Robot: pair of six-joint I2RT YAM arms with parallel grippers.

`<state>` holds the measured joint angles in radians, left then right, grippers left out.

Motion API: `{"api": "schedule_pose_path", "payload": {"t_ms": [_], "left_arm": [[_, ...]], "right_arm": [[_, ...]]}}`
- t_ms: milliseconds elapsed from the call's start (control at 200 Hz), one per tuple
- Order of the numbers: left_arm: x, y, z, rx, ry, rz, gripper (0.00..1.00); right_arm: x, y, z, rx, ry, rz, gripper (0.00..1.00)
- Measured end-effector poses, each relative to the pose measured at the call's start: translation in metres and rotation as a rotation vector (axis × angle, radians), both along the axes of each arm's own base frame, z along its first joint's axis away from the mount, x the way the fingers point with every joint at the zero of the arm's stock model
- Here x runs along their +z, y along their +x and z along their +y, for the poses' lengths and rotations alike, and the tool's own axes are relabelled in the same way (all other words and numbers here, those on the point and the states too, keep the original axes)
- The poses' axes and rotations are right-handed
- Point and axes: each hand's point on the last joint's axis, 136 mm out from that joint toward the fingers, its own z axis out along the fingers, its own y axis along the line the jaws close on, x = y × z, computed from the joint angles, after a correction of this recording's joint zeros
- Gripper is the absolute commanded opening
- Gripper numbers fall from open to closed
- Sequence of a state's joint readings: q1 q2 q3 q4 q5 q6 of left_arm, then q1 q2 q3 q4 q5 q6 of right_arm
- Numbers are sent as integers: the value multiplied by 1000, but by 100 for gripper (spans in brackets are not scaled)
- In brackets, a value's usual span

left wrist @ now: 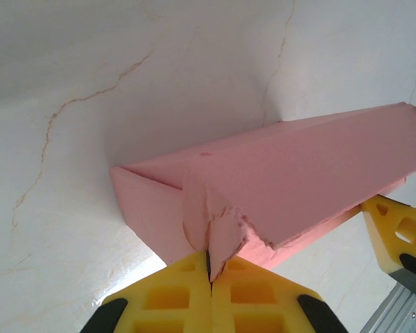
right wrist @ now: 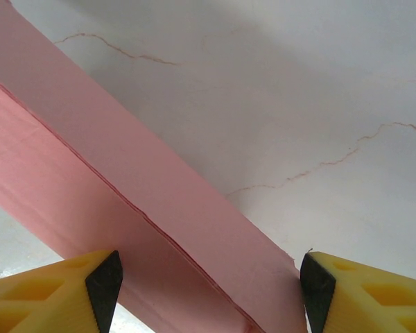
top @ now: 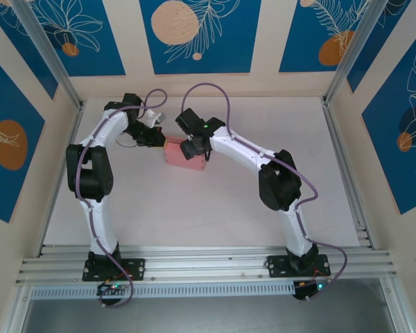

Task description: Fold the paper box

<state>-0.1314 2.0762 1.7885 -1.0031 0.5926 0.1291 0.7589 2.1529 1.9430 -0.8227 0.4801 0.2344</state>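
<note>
The pink paper box [top: 176, 153] stands as a partly open rectangular shape on the white table, towards the back middle. My left gripper [top: 154, 136] is at its left end. In the left wrist view that gripper [left wrist: 209, 269] is shut on a crumpled pink end flap of the box [left wrist: 298, 173]. My right gripper [top: 195, 148] sits over the box's right end. In the right wrist view the box [right wrist: 125, 194] runs slantwise between the wide-set jaws of this gripper [right wrist: 206, 277], with both black pads [right wrist: 105, 277] against the pink card.
The white marbled table [top: 215, 208] stretches free in front of and to the right of the box. Aluminium rails [top: 208, 262] run along the near edge, and blue-and-cream patterned walls [top: 194, 35] enclose the back and both sides.
</note>
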Motion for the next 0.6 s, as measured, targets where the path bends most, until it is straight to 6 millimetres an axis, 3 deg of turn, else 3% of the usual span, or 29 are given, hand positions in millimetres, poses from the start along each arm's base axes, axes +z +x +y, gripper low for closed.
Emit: {"api": "schedule_pose_path", "payload": {"t_ms": [140,285,600], "left_arm": [[1,0,1,1,4,0,0],[3,0,0,1,8,-1,17],[15,5,-1,-4,24,-32,20]], "right_arm": [[0,2,0,-3,-4,-5,70],[0,2,0,-4,-5,-6,70],[-1,3,0,-4,-6,-8,70]]}}
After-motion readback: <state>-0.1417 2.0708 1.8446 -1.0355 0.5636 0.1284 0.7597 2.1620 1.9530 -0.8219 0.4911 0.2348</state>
